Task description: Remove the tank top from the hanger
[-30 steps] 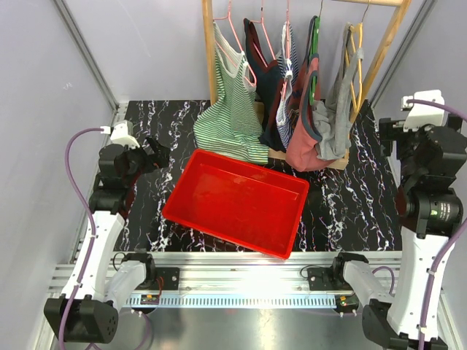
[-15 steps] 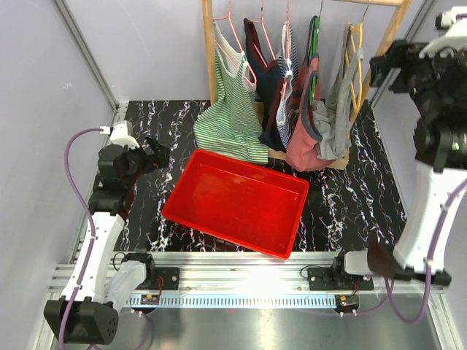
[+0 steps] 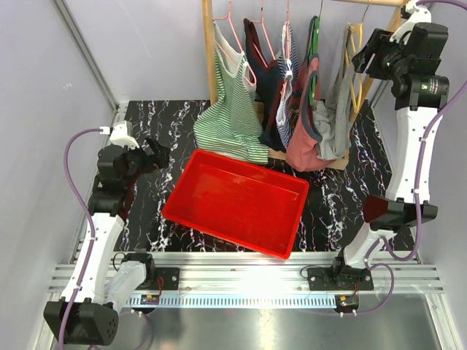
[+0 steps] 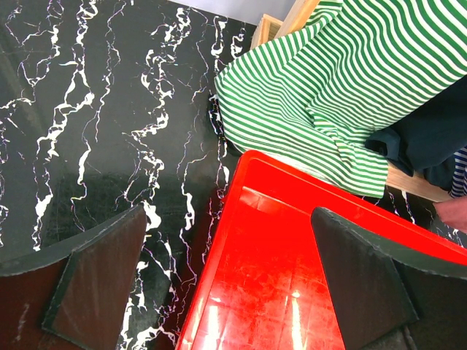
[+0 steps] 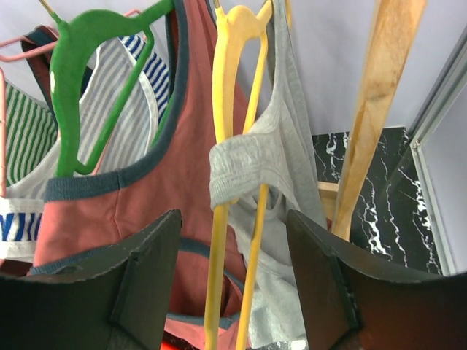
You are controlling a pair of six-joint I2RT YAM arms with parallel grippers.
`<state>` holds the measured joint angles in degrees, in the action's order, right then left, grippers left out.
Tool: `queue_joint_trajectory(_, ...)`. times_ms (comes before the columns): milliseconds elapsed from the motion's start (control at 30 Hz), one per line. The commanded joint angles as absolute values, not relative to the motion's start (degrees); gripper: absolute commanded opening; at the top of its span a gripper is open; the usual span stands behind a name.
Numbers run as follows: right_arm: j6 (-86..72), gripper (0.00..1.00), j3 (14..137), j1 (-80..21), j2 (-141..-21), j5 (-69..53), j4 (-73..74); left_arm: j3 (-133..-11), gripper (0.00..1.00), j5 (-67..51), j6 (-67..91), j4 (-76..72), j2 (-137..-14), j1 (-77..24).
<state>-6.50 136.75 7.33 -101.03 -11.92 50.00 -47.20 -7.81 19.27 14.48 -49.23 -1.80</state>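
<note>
The grey tank top (image 5: 288,157) hangs bunched over a yellow hanger (image 5: 237,44) at the right end of the wooden rack (image 3: 387,44). From above, the grey tank top (image 3: 332,124) droops below the yellow hanger (image 3: 355,45). My right gripper (image 5: 233,222) is raised to the hanger and open. Its jaws stand on either side of the hanger's two yellow bars, touching neither. Above the table on the left, my left gripper (image 4: 228,219) hangs wide open over the left rim of the red tray (image 4: 277,277), holding nothing.
Other tops hang left of the grey one: a pink one on a green hanger (image 5: 80,80), a blue-striped one (image 3: 286,80), a dark one (image 3: 264,80) and a green-striped one (image 3: 233,102). The red tray (image 3: 233,200) lies below the rack on black marble.
My right arm has swung over from the table's right side to the rack's right end, and its jaws have narrowed around the yellow hanger. The left arm has not moved.
</note>
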Motion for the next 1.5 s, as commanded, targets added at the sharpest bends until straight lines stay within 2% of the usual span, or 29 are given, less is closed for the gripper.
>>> queue_joint_trajectory(0, -8.00, 0.66, 141.24, 7.29, -101.51, -13.62, 49.39, -46.67, 0.99, -9.14, 18.72, 12.04, -49.04, -1.93)
queue_joint_trajectory(233, -7.21, 0.58, 142.38, 6.51, -104.94, -11.96, 50.27, -46.67, 0.99, -9.23, 18.81, 12.04, -49.39, -1.93)
queue_joint_trajectory(433, -5.19, 0.56, 142.03, 3.26, -105.47, -8.09, 50.36, -46.58, 0.99, -9.40, 18.98, 11.87, -49.48, -1.93)
queue_joint_trajectory(533, -3.43, 0.45, 142.12, 1.94, -105.56, -4.93, 50.54, -46.58, 0.99, -9.41, 18.90, 11.95, -49.22, -1.93)
queue_joint_trajectory(600, -3.08, 0.31, 142.29, 1.58, -105.47, -3.00, 50.45, -46.50, 0.99, -9.32, 18.90, 11.95, -49.04, -1.93)
queue_joint_trajectory(700, -2.29, 0.16, 142.64, 1.58, -105.29, -1.50, 50.19, -46.49, 0.99, -9.32, 18.90, 11.87, -49.13, -1.93)
queue_joint_trajectory(800, -1.93, 0.07, 142.73, 1.58, -105.12, -1.23, 50.27, -46.49, 0.99, -9.58, 18.98, 11.87, -48.96, -1.93)
queue_joint_trajectory(833, -1.76, 0.00, 142.91, 1.58, -105.20, -1.23, 50.27, -46.49, 0.99, -9.58, 18.98, 11.95, -49.04, -1.93)
queue_joint_trajectory(1033, -1.58, 0.00, 144.23, 1.67, -103.02, -2.98, 46.69, -46.49, 0.99, -9.40, 18.90, 11.87, -48.96, -1.93)
queue_joint_trajectory(1467, -0.26, 0.00, 133.59, 1.76, -92.64, -4.22, 35.42, -46.49, 0.99, -10.37, 18.98, 11.51, -48.87, -1.93)
